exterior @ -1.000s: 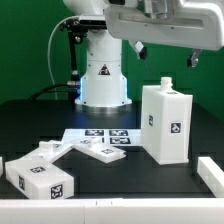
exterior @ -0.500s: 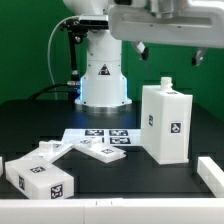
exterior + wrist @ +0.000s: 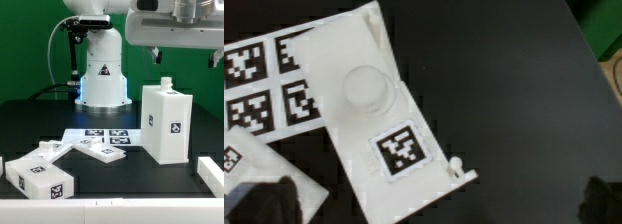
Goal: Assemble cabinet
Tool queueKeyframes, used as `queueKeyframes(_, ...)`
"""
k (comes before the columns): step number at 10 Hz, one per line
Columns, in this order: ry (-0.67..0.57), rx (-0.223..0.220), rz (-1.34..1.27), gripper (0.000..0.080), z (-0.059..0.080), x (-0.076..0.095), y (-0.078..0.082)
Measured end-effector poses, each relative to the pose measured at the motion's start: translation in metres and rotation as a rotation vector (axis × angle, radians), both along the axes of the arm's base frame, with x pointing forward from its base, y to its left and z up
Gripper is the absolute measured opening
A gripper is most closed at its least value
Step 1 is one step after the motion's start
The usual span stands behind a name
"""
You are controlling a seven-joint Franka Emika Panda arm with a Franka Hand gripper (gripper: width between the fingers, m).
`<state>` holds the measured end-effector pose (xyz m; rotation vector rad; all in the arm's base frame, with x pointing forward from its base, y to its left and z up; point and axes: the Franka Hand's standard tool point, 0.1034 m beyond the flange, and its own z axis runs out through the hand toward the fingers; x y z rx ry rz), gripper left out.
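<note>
Although its fingers show only as dark blurs, the gripper [image 3: 184, 56] hangs high above the table [image 3: 40, 112], spread wide and empty. One cabinet box [image 3: 165, 122] stands upright at the exterior view's right. A flat cabinet panel [image 3: 402, 150] lies by the marker board [image 3: 263, 85], whose tags the wrist view cuts off.
</note>
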<state>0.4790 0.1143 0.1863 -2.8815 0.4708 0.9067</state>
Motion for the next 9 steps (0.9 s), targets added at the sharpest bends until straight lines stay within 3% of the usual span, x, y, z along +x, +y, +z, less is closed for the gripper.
queueKeyframes(2, 0.0, 0.012, 0.177, 0.0796, 0.001, 0.009, 0.002)
queueKeyframes(3, 0.003, 0.054, 0.304, 0.0796, 0.0, 0.02, 0.011)
queueKeyframes(4, 0.008, 0.066, 0.348, 0.0796, -0.005, 0.027, 0.021)
queueKeyframes(5, -0.05, 0.018, 0.263, 0.0796, -0.008, 0.032, 0.025)
queueKeyframes(6, -0.044, 0.029, 0.279, 0.0796, -0.003, 0.023, 0.02)
queueKeyframes(9, -0.054, 0.069, 0.459, 0.0796, -0.009, 0.026, 0.012)
